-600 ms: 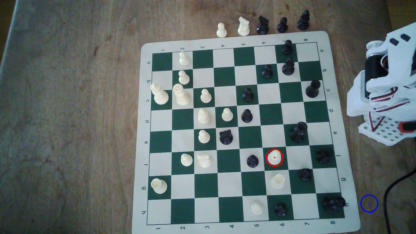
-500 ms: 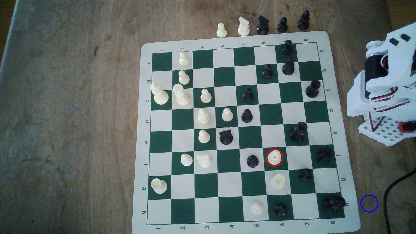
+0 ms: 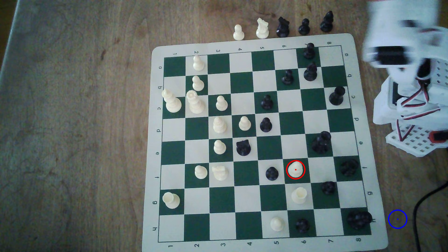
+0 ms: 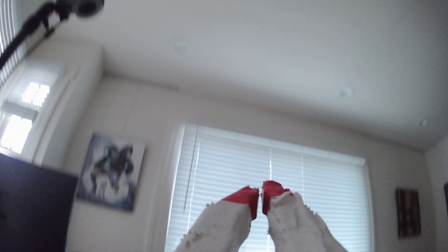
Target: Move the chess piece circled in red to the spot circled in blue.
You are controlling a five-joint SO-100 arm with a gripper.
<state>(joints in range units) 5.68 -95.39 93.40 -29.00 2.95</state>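
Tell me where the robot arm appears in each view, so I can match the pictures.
Exterior view: the arm, white and blurred, at the upper right, beside the chessboard's right edge.
Wrist view: its white fingers with red tips, almost touching, point up toward the window blinds.
Shared landmark: the arm's white plastic; the boom camera seen from the wrist probably takes the exterior view.

Closed, empty hand (image 4: 260, 193) before window blinds (image 4: 315, 184).

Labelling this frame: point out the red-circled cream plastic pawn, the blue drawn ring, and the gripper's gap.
Red-circled cream plastic pawn (image 3: 295, 169), exterior view, head.
Blue drawn ring (image 3: 397, 219), exterior view, centre dot.
Gripper's gap, wrist view, between red tips.
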